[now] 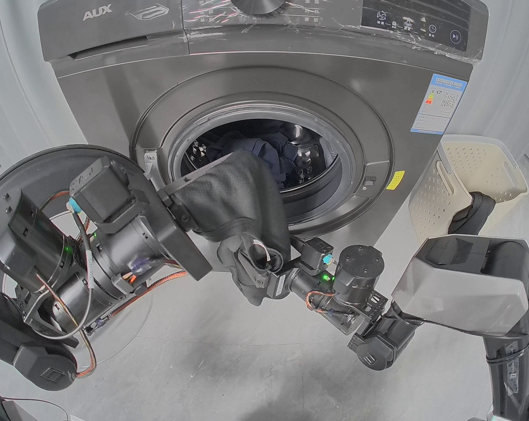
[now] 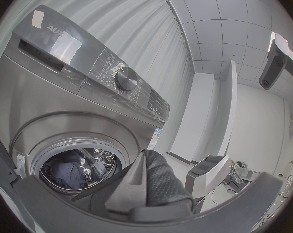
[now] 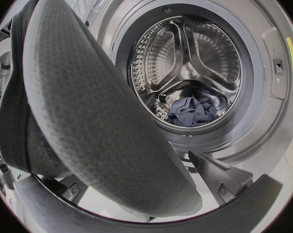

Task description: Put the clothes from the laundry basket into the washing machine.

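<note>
The washing machine (image 1: 335, 89) stands with its round door (image 1: 19, 176) swung open to the left. Navy clothes (image 1: 264, 150) lie in the drum (image 3: 198, 68). A dark grey mesh garment (image 1: 241, 200) hangs in front of the opening. My left gripper (image 1: 179, 209) is shut on its upper edge, level with the drum's lower left rim. Its lower folds bunch over my right gripper (image 1: 268, 276), which stands open below the opening; one finger (image 3: 217, 175) shows apart from the cloth (image 3: 88, 114), the other is hidden under it. The cream laundry basket (image 1: 481, 171) sits right of the machine.
The open door takes up the room at the left, behind my left arm. The grey floor (image 1: 217, 352) lies before the machine. White curtains (image 2: 146, 33) hang behind it, and the basket stands close against the machine's right side.
</note>
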Tool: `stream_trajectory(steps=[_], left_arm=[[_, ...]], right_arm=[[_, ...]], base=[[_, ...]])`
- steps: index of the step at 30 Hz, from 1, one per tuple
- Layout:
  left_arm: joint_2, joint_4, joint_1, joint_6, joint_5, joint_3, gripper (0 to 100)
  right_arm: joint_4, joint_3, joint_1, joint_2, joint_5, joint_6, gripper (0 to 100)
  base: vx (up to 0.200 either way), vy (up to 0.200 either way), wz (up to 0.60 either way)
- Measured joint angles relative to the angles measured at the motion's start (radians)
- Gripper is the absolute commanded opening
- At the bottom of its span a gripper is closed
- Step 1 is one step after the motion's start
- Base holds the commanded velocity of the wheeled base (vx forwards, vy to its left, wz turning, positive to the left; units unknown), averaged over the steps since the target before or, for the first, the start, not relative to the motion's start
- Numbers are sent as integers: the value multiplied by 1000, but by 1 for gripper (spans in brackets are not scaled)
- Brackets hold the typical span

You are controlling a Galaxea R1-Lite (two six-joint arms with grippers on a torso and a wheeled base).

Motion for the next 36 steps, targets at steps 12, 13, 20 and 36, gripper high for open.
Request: stream_trajectory(steps=[12,13,20,36], left_arm=[[0,0,15,-73,5,-13,0],[0,0,17,-81,6,-14,0],[4,0,58,-95,11,-18,0],[30,3,140,-89,4,15,0]], right_arm=[[0,-20,-17,24,-3,-3,0],[-1,-16,-18,23,-3,-2,0],[-2,92,-23,-34,-9,9,0],[-2,386,-40,-359,-8,107,0]], base=[[0,0,0],[0,0,0],[0,0,0],[0,0,0]])
